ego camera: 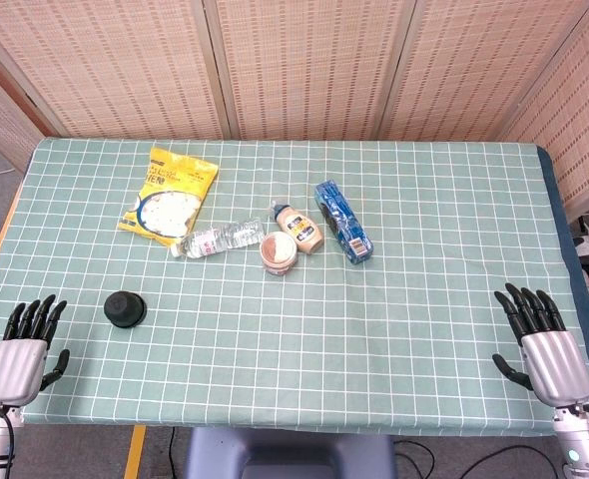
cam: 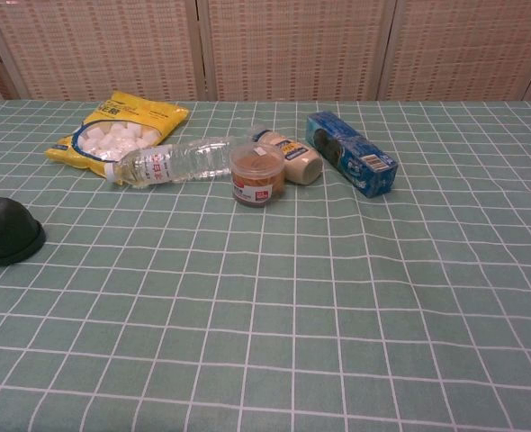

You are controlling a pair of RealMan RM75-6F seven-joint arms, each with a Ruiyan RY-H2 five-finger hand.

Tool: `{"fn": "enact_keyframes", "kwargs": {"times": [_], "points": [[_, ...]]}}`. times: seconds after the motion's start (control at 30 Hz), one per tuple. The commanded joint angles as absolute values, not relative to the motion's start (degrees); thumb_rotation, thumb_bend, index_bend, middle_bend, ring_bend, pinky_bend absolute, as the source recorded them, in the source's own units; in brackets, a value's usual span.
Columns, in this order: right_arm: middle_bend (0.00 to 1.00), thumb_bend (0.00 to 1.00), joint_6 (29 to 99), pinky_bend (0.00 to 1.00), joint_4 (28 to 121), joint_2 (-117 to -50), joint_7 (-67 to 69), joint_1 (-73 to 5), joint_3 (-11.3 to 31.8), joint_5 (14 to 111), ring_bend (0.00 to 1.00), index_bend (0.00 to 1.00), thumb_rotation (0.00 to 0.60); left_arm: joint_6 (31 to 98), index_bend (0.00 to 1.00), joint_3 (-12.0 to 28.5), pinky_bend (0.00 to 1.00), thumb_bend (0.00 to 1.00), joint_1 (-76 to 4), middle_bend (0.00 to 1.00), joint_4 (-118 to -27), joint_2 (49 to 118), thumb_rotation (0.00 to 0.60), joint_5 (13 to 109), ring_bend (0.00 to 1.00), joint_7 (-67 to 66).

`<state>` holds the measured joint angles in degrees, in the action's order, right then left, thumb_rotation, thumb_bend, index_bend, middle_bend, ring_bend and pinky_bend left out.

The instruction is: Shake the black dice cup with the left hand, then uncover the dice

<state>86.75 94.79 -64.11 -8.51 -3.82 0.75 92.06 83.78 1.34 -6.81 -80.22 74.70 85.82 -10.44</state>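
The left robot hand [ego camera: 23, 349] is held above the counter [ego camera: 394, 329] at the near left corner, fingers spread, holding nothing. The right robot hand [ego camera: 546, 344] is held open the same way at the near right corner, also holding nothing. The black dice cup [ego camera: 125, 308] sits mouth down just ahead and to the right of the left robot hand, not touching it. That hand is much nearer. No dice show; they are probably under it. Farther back lie a snack bag [ego camera: 167, 195], a water bottle [ego camera: 217, 239], a small tub [ego camera: 279, 251], a sauce bottle [ego camera: 297, 228] and a blue packet [ego camera: 342, 221].
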Motion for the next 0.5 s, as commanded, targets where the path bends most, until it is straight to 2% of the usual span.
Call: {"fn": "enact_keyframes", "kwargs": {"times": [0.03, 0.23, 0.3, 0.37, 0.5], "points": [[0.0, 0.15, 86.8, 0.0, 94.7, -64.2, -8.3, -3.8, 0.7, 92.2, 0.0, 0.0, 0.6, 83.5, 0.0, 1.0, 0.04, 0.43, -7.0, 0.0, -80.4, 74.7, 0.6, 86.4, 0.0, -9.2], [0.0, 0.15, 87.0, 0.0, 94.7, -64.4, -8.4, -3.8, 0.7, 92.7, 0.0, 0.0, 0.6, 80.5, 0.0, 0.6, 0.06, 0.42, -8.5, 0.0, -81.4, 74.0, 0.6, 86.9, 0.0, -5.1], [0.0, 0.15, 87.0, 0.0, 94.8, -64.5, -8.2, -3.8, 0.4, 93.2, 0.0, 0.0, 0.6, 75.6, 0.0, 0.9, 0.07, 0.42, -11.8, 0.0, -83.5, 71.8, 0.6, 87.5, 0.0, -4.2], [0.0, 0.15, 87.1, 0.0, 95.0, -64.2, -7.4, -3.8, -0.3, 94.4, 0.0, 0.0, 0.6, 69.6, 0.0, 1.7, 0.07, 0.41, -15.9, 0.0, -90.2, 68.2, 0.6, 86.9, 0.0, -12.0], [0.0, 0.15, 86.8, 0.0, 95.0, -64.0, -6.8, -3.9, -1.1, 96.1, 0.0, 0.0, 0.6, 60.3, 0.0, 4.5, 0.07, 0.4, -21.2, 0.0, -99.6, 64.6, 0.6, 79.5, 0.0, -20.0]]}}
